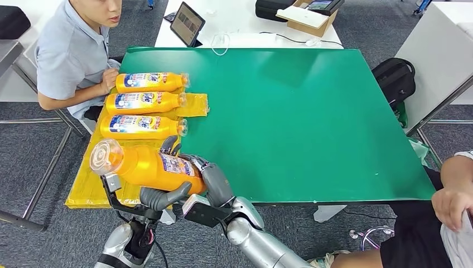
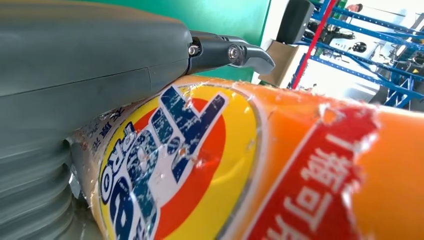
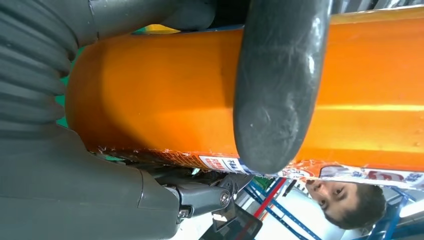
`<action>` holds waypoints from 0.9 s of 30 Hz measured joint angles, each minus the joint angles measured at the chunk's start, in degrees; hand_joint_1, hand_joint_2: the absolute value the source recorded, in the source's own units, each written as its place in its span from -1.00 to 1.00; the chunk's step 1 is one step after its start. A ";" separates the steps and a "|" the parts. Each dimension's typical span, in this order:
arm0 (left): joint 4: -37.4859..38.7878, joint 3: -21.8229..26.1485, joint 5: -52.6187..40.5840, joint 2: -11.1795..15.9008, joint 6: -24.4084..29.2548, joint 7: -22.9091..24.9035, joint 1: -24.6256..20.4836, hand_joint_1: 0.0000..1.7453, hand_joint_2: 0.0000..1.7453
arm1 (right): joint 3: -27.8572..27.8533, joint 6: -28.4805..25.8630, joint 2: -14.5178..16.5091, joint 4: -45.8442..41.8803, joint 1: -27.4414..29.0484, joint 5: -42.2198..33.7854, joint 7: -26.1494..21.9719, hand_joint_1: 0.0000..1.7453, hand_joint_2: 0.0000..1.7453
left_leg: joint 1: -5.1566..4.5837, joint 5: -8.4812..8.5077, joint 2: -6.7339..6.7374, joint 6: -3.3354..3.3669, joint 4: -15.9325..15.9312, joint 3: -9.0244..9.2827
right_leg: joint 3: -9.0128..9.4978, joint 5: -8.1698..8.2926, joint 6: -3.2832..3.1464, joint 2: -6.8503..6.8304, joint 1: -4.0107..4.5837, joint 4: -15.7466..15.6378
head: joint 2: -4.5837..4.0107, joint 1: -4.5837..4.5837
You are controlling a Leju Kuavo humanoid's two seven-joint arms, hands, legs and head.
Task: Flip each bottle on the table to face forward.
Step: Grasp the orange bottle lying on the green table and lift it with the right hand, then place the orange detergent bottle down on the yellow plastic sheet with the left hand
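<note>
An orange bottle (image 1: 148,166) with a clear cap hangs above the table's near left corner, cap pointing left, a small-print label facing up. My right hand (image 1: 215,181) grips its base end, my left hand's thick thumb (image 3: 277,90) lying across the orange body (image 3: 165,95). From below, my left hand (image 1: 159,198) holds the same bottle. Up close, its grey cover (image 2: 90,60) lies against the blue-and-red front label (image 2: 165,165). Three more orange bottles (image 1: 146,103) lie side by side on a yellow mat (image 1: 83,192), front labels up, caps to the right.
The green table (image 1: 301,117) stretches to the right of the bottles. A person sits at the far left with a hand (image 1: 109,81) by the farthest bottle. Another person's arm (image 1: 454,192) is at the right edge. A tablet (image 1: 187,23) stands on the white table behind.
</note>
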 joint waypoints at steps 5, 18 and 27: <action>0.00 -0.15 -0.58 0.09 0.05 -0.26 -0.37 1.00 1.00 | 1.23 -1.56 0.01 1.84 -0.57 -0.25 -0.20 -1.00 1.00 | 0.00 0.00 -0.01 0.00 0.00 -0.01 | 0.01 0.00 0.00 0.00 0.00 0.00 | 0.00 0.00; 0.87 0.40 2.65 -0.85 8.94 2.25 -1.45 1.00 1.00 | 1.91 -15.75 1.06 5.91 -0.14 6.41 0.09 -1.00 -1.00 | 0.00 0.00 -0.02 0.00 0.00 -0.02 | 0.02 0.00 0.00 -0.01 0.00 0.00 | 0.00 0.01; 4.89 3.14 4.29 -1.29 13.36 3.38 -3.55 1.00 1.00 | 2.04 -19.71 1.72 3.08 2.99 14.83 0.40 -1.00 -1.00 | 0.01 0.00 -0.05 0.00 0.00 -0.03 | 0.00 0.00 0.00 -0.02 0.01 0.01 | 0.00 -0.01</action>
